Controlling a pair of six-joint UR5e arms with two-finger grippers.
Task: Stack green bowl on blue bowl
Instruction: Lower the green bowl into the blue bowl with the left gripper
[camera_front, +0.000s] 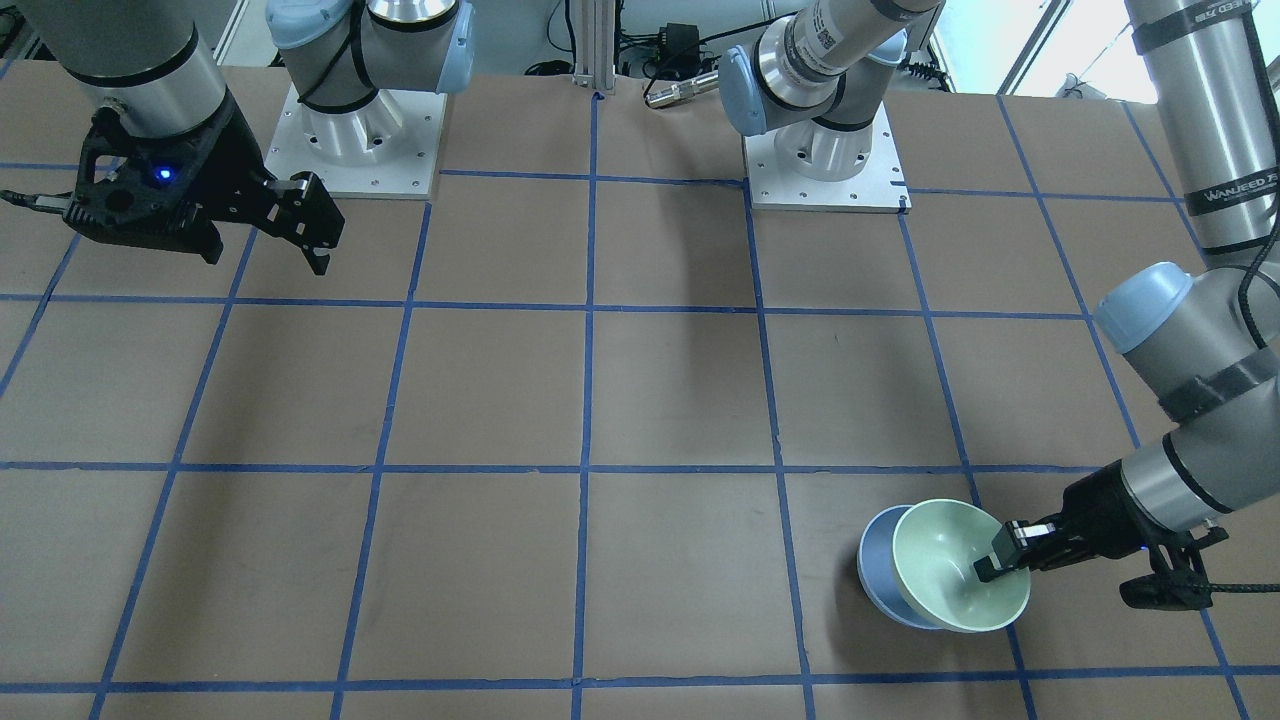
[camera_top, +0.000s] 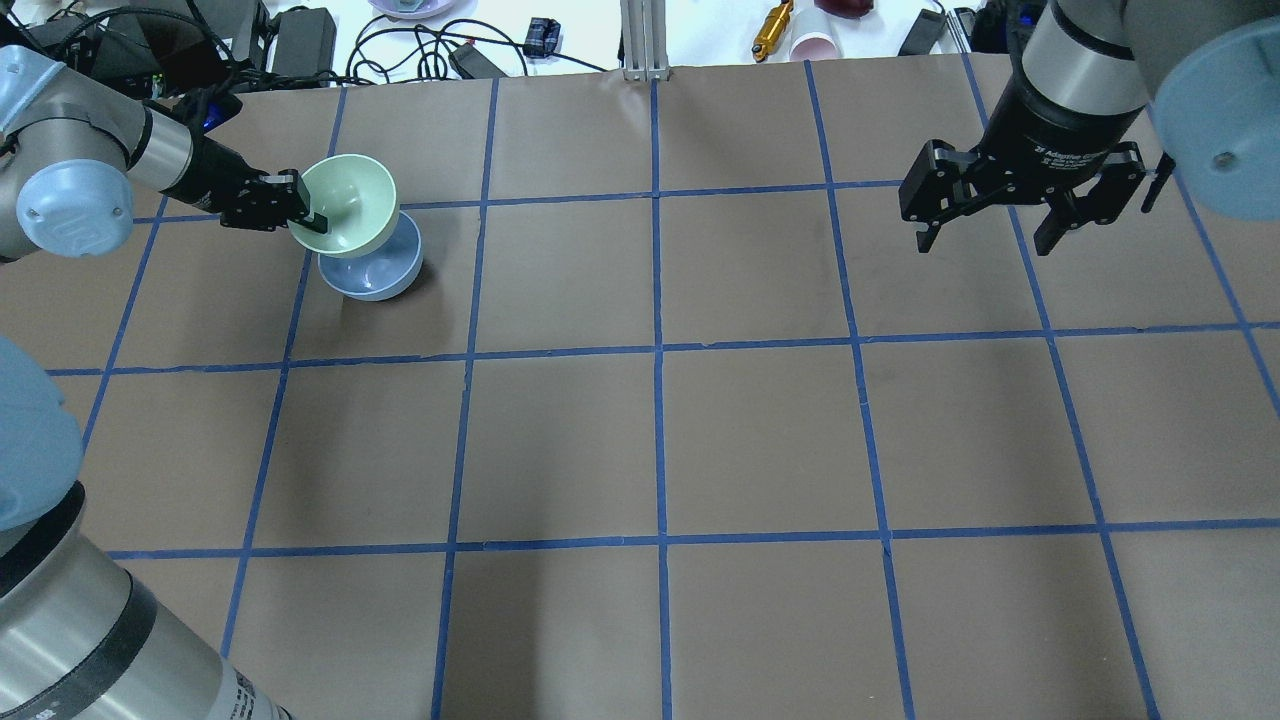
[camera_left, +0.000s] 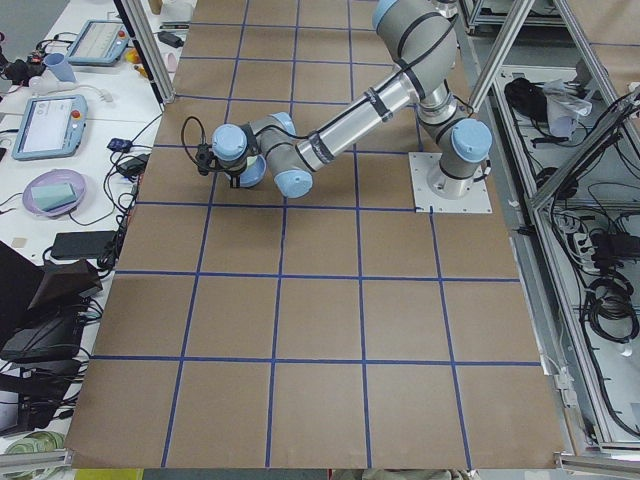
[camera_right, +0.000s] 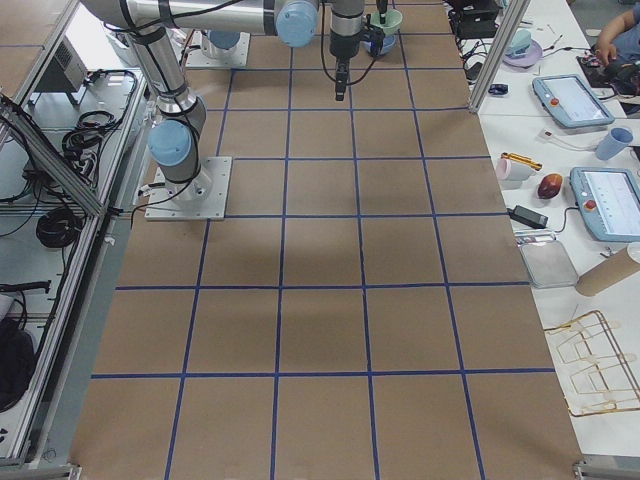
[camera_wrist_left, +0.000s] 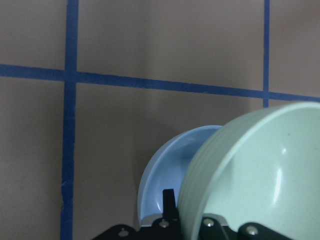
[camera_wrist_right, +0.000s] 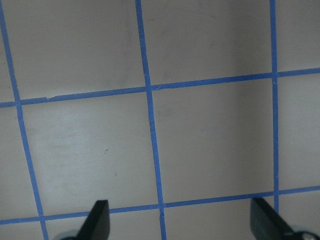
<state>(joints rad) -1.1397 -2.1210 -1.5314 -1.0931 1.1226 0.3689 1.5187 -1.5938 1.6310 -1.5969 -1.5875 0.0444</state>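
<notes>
The green bowl (camera_front: 958, 565) hangs tilted over the blue bowl (camera_front: 872, 560), overlapping most of it. My left gripper (camera_front: 1000, 562) is shut on the green bowl's rim. In the overhead view the green bowl (camera_top: 350, 205) sits above the blue bowl (camera_top: 375, 270), with the left gripper (camera_top: 305, 213) at its left rim. The left wrist view shows the green bowl (camera_wrist_left: 260, 175) close up and the blue bowl (camera_wrist_left: 172, 170) behind it. My right gripper (camera_top: 990, 235) is open and empty, hovering high over the table's left side in the front view (camera_front: 310, 235).
Brown table (camera_top: 660, 440) with a blue tape grid. Two arm bases (camera_front: 825, 165) stand at the robot's edge. Cables, cups and a yellow tool (camera_top: 772, 28) lie beyond the far edge. Tablets (camera_right: 575, 100) lie on a side bench.
</notes>
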